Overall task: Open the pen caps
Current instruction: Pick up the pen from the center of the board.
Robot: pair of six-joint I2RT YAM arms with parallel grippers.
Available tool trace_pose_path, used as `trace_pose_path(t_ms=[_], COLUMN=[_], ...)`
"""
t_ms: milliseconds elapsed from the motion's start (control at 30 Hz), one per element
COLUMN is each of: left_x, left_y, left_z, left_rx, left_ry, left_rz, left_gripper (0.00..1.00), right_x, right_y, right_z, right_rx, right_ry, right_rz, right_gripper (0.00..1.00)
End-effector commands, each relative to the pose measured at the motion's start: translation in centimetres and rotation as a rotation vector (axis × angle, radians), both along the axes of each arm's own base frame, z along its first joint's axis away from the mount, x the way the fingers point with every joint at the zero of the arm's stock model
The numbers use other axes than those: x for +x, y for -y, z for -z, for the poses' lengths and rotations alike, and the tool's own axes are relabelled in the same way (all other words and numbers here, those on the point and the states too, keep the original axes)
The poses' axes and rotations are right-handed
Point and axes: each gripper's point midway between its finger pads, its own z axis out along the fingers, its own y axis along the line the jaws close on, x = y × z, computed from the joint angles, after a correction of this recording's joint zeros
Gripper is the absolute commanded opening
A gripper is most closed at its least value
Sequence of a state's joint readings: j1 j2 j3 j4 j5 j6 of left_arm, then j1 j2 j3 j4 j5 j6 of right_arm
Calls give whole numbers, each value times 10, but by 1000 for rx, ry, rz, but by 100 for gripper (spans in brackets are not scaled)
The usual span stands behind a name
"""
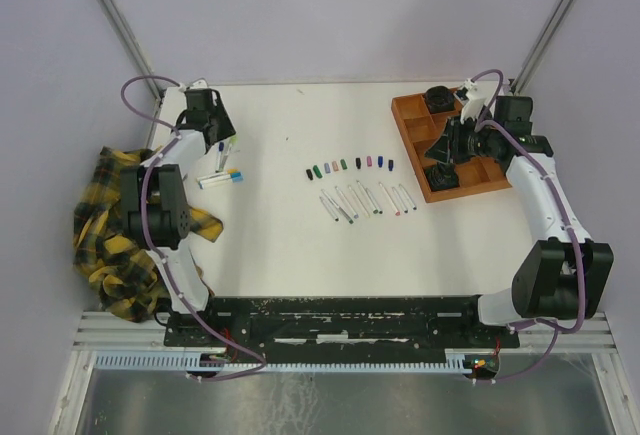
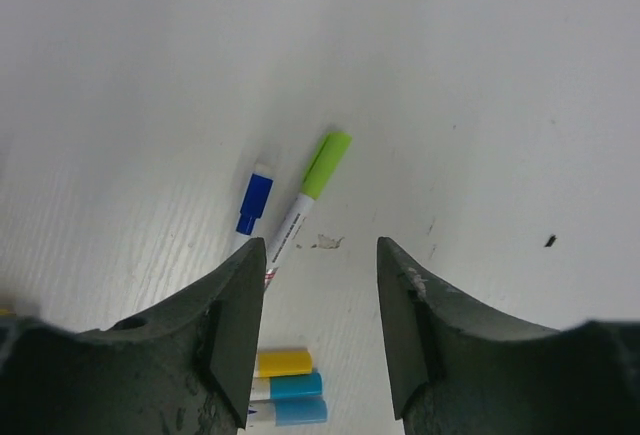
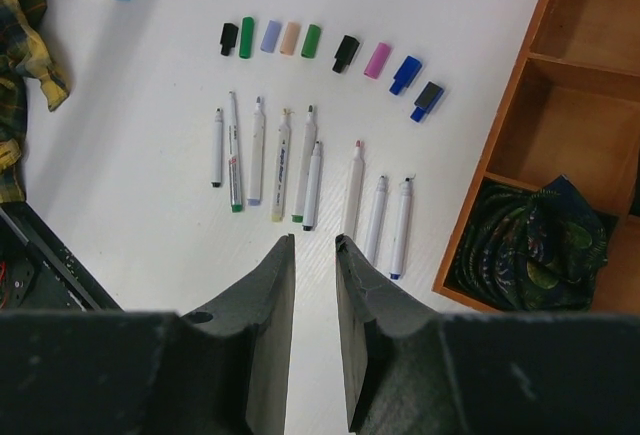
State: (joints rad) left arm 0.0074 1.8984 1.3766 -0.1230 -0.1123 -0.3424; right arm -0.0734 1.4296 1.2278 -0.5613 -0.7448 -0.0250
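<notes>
White table (image 1: 280,245), pale walls (image 1: 330,5)
Plain lilac-white walls rise behind the table, a slanting metal pole (image 1: 115,15) off each far corner; a yellow plaid cloth (image 1: 110,245) lies at its left edge. Light is soft, even.

White desk (image 1: 270,235). The pen caps (image 3: 290,38) run black, green, lilac, peach, green, black, pink, blue, and black with blue. The pens (image 3: 282,165) have white barrels with small coloured tips. The green-capped pen (image 2: 326,163) is white with a lime cap; the blue-tipped pen (image 2: 254,205) is white too. Three capped pens (image 2: 285,362) show yellow, teal and sky blue. Orange-brown tray (image 1: 410,130). Yellow-and-black plaid cloth (image 1: 110,245). Purple cables (image 1: 150,215). Left hand (image 2: 320,255) and right hand (image 3: 313,242) are dark grey.
</notes>
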Motion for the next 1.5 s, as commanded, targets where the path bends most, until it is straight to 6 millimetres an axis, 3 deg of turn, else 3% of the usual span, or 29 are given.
trace_pose_path(t_ms=[0, 433, 600, 1033, 1300, 1467], left_x=[-3, -3, -4, -9, -13, -14], left_y=[-21, -39, -35, -36, -39, -42], left_z=[18, 56, 65, 83, 89, 91], left_rx=[129, 176, 147, 149, 156, 163], left_ry=[-128, -303, -319, -377, -406, -417], left_rz=[53, 135, 166, 171, 158, 149], left_gripper=[52, 39, 38, 27, 26, 13], right_x=[2, 2, 2, 2, 1, 0], right_y=[-6, -9, -9, -10, -10, -11], right_z=[-7, -3, -3, -3, -5, -6], right_rx=[0, -4, -4, 0, 4, 8], right_ry=[41, 29, 27, 25, 29, 31], right_rz=[-33, -41, -42, -45, -46, -49], right_gripper=[30, 30, 30, 30, 30, 30])
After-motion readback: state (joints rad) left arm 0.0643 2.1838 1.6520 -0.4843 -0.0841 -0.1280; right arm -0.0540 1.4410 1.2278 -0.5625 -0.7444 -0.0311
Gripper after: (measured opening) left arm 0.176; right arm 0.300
